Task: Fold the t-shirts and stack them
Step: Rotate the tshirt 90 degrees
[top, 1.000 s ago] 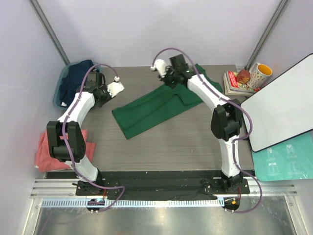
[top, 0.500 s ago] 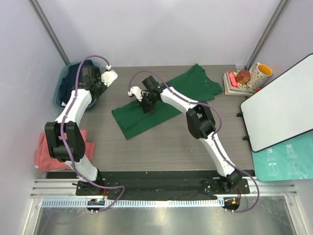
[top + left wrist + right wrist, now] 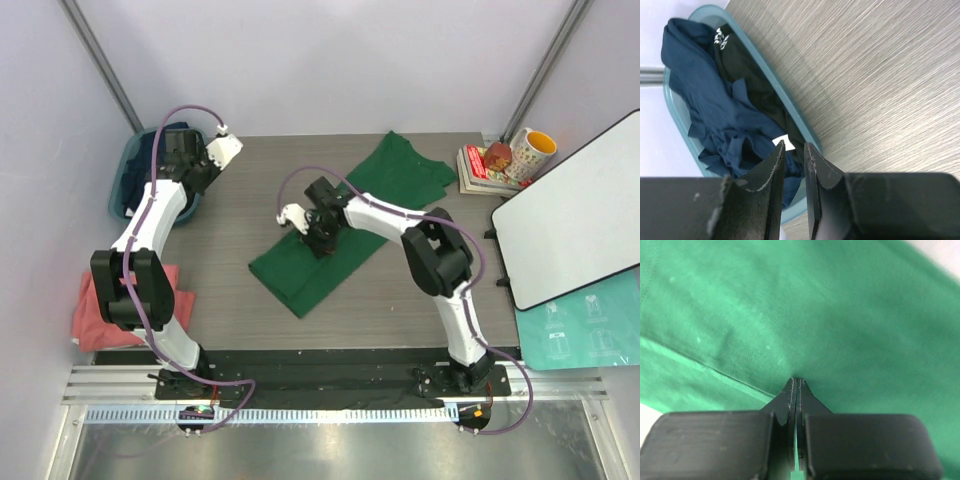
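Firmly, right fingers (image 3: pixel 792 392) pinch green t-shirt (image 3: pixel 295 275); left fingers (image 3: pixel 810 156), slightly parted, above navy t-shirt (image 3: pixel 715 100).

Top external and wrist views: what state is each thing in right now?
green t-shirt: spread diagonally, partly folded
navy t-shirt: crumpled in the teal tub
pink t-shirt: lying at the table left edge
left claw: slightly open, empty, over the tub
right claw: shut on the green t-shirt

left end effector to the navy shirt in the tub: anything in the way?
Nothing visible. The left end effector hovers over the teal tub, jaws slightly apart and empty. The navy t-shirt lies uncovered inside, next to a darker garment. Only the tub's rim is close by.
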Controlling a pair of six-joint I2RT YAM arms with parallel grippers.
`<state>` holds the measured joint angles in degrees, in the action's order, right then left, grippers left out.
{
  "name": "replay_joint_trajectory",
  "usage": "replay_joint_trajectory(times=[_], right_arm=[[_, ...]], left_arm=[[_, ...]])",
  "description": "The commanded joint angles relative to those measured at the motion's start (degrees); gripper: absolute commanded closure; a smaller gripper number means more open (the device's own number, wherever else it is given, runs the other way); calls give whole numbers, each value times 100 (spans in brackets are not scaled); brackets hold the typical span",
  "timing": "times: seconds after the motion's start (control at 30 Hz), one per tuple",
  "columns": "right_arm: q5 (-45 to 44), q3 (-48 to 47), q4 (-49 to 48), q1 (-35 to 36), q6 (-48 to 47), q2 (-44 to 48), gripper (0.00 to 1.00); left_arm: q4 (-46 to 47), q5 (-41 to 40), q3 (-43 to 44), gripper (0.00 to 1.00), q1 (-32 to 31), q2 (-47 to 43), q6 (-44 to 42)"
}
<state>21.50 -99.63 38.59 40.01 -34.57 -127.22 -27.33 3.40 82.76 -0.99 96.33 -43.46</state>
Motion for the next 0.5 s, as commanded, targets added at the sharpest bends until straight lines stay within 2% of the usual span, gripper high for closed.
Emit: replay_joint_trajectory(times=[0.0, 0.13, 0.27, 0.37, 0.47], right_arm=[[-453, 1460, 719, 148, -235, 1118, 99], [-751, 2535, 817, 130, -235, 2399, 99], [-840, 3378, 1010, 7, -138, 3174, 99], [-928, 3504, 1089, -54, -129, 3597, 99], [-1182, 3005, 723, -247, 62, 3792, 99]], left_arm=[[255, 355, 144, 77, 12, -80, 40], [88, 109, 275, 77, -94, -115, 109], [-150, 126, 460, 77, -199, -106, 102], [-158, 56, 565, 77, -348, -62, 31], [-167, 99, 706, 77, -463, -36, 66]])
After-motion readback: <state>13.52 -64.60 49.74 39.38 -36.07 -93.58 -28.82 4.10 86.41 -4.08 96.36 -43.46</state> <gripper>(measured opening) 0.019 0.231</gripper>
